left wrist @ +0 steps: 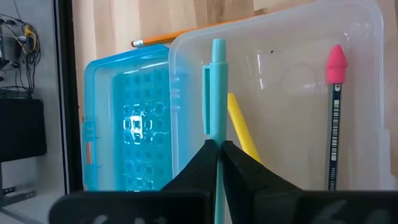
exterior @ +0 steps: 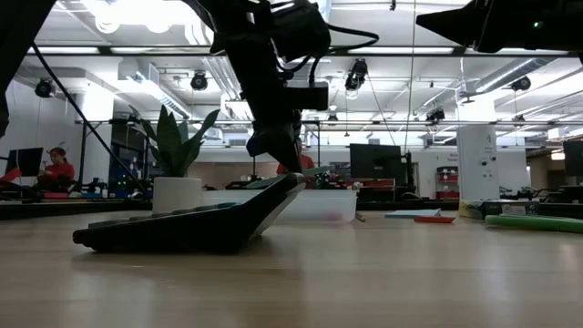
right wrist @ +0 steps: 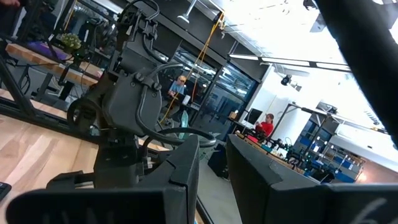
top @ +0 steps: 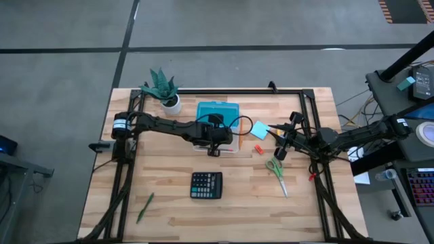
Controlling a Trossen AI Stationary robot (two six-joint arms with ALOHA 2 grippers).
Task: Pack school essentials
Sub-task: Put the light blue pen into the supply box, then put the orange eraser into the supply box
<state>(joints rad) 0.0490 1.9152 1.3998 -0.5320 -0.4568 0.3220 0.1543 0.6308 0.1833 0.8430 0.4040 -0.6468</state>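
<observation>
The left gripper (left wrist: 218, 149), at frame centre, pinches a teal pen (left wrist: 217, 93) over the clear case (left wrist: 298, 37), which already holds two pencils, while scissors (top: 276, 171), note pad (top: 260, 129) and green pen (top: 145, 207) remain out; the right gripper (right wrist: 211, 162) waits parted at centre-right.

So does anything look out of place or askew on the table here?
Nothing looks spilled or damaged. The left gripper holds a light-blue pen over the clear pencil case; scissors, a green pen and a calculator lie loose on the table.
</observation>
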